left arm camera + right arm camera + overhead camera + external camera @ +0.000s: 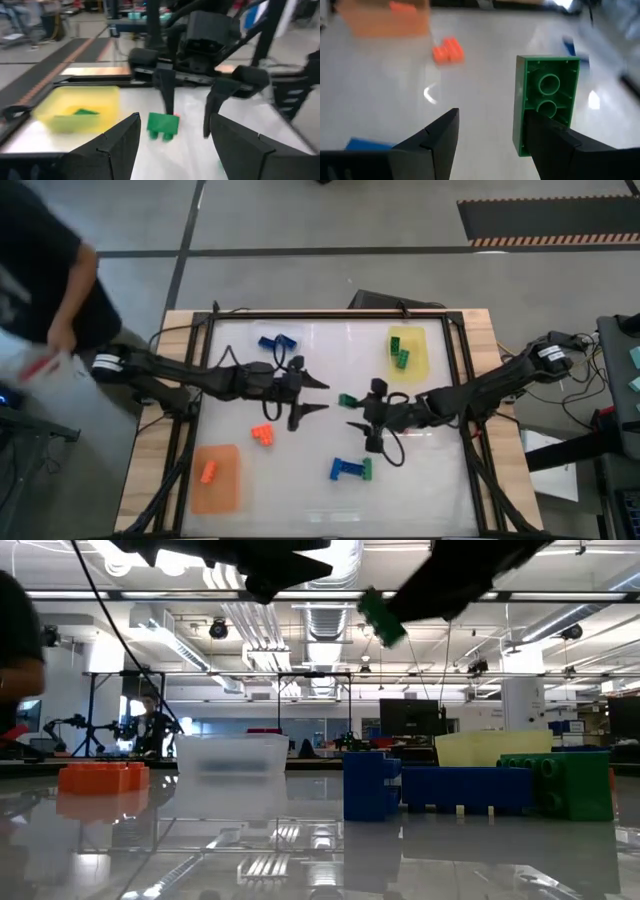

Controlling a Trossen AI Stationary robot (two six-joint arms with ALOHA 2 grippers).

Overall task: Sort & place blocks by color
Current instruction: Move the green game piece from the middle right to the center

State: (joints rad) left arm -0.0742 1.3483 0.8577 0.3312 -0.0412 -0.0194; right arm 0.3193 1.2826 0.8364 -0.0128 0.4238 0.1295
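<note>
Blue brick (370, 785) joined to a green brick (560, 785) sits nearest the low camera, front-centre on the white table (300, 480). Right gripper (362, 422) is mid-table, fingers spread, a green block (545, 102) stuck against one finger, off the surface; real pinch or not, cannot tell. Left gripper (318, 397) faces it, spread, empty. Two green blocks in yellow bin (418, 360), one orange block (209, 472) in orange bin (228, 490), loose orange block (263, 434), blue block (277, 342) at back.

No readable text, label or number shows anywhere
</note>
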